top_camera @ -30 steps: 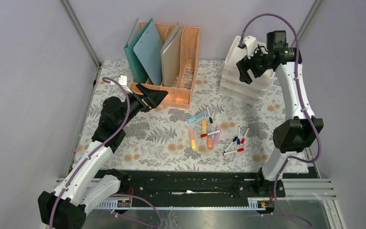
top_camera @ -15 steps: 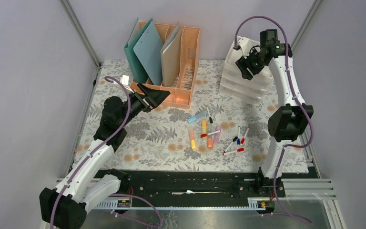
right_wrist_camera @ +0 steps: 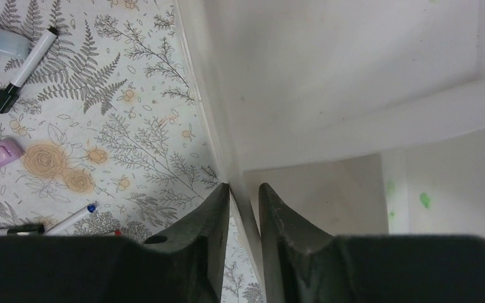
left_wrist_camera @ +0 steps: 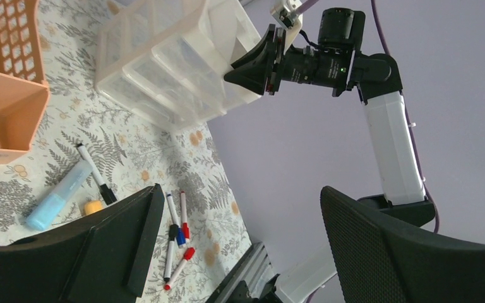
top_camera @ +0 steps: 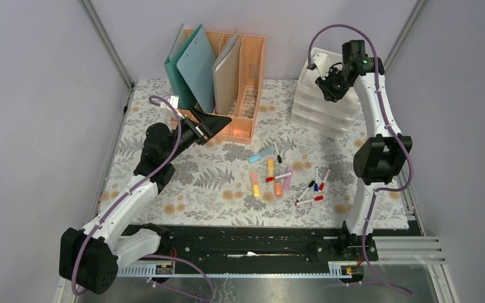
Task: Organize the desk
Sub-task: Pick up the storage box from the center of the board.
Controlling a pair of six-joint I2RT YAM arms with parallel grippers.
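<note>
We saw the left jaws standing wide open, holding nothing, above the table [top_camera: 196,189] just beside the near end of the peach file rack [top_camera: 245,123]. The right jaws were pinched on a thin top wall of the white drawer unit [top_camera: 312,110] at the table's far right corner. The table, under its fern-and-flower cloth, stretched from the arms' bases to the back wall, with pens and highlighters [top_camera: 270,167] scattered near its middle.
</note>
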